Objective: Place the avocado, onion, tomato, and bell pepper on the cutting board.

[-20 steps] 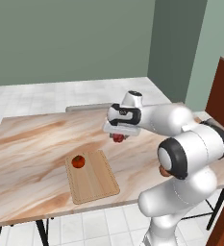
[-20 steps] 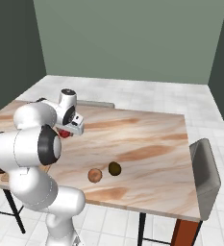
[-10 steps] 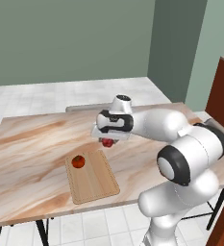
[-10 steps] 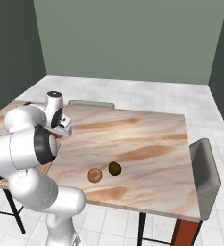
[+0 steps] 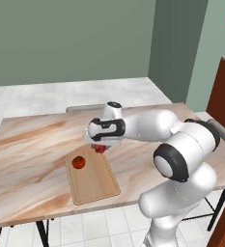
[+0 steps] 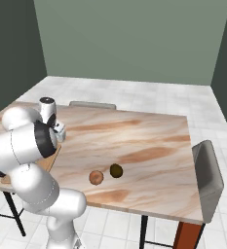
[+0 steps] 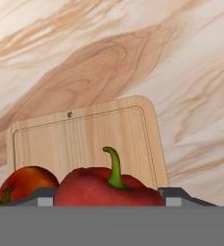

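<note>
Your table (image 5: 32, 144) is smooth marble-look stone with tan and brown veins. On it lies the board (image 5: 95, 181), flat pale wood with rounded corners, a groove near its rim and a small hole at one end. A glossy orange-red tomato (image 5: 78, 162) sits on the board's far left corner.

Your gripper (image 5: 100, 148) hangs over the board's far right corner with its fingers closed on the pepper (image 7: 108, 187), a shiny red, lobed fruit with a curved green stem. In the hand view the fingers (image 7: 180, 196) flank the pepper, whose lower half is cut off; the tomato shows beside it.

In the right base view the onion (image 6: 96, 177), a smooth tan ball, and the avocado (image 6: 116, 170), a dark olive lump, lie just beside each other near the table's front edge, well apart from the board. The arm hides most of the board there.
</note>
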Motion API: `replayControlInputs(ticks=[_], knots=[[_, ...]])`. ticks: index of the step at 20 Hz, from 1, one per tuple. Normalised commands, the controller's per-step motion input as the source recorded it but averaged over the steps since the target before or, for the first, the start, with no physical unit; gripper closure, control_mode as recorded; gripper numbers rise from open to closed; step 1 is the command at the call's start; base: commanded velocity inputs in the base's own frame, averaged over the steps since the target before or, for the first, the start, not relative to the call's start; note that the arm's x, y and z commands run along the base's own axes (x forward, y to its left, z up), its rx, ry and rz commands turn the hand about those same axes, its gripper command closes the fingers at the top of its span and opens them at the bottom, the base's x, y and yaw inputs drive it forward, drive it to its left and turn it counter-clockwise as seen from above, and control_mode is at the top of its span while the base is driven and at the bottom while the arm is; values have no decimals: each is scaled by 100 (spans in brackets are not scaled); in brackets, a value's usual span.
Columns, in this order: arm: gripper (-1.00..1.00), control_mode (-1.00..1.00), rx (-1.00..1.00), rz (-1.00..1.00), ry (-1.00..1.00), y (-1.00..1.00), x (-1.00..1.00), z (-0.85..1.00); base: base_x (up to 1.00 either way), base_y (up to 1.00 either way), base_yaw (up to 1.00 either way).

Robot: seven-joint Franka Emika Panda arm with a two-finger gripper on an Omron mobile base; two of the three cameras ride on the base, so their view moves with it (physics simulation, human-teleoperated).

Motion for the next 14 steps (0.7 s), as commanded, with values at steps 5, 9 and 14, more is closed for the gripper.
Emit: replayControlInputs(ticks=[5,9,14], knots=[[100,-100,-2,-1,0,10,-8,-22,0,0,0],[100,-100,-2,-1,0,8,-12,-19,0,0,0],[100,-100,-2,-1,0,7,-12,-18,0,0,0]])
